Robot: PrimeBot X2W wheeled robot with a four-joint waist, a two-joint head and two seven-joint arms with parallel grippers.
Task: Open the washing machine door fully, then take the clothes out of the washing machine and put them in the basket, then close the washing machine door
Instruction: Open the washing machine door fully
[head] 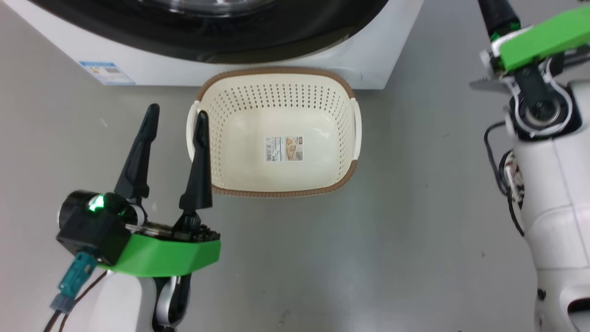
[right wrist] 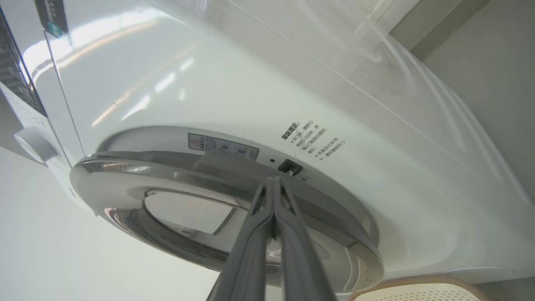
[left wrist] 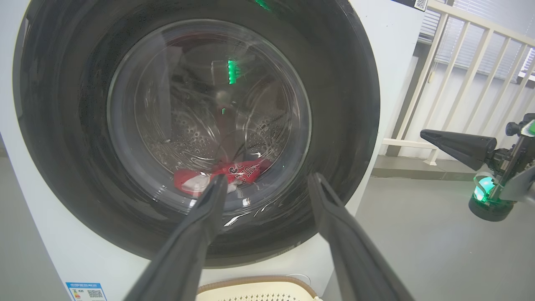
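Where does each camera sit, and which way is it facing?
Head: up top, looking down at the basket on the floor before the washing machine; left gripper and right arm show.
Left wrist: faces the door, clothes behind its glass; own open jaws, right gripper beyond.
Right wrist: skims the door's edge; shut jaws.
Shared: all see the basket.

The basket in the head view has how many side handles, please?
2. The left handle is on the left side of the basket, partly behind the open left tool; the right handle is on its right side, unobstructed.
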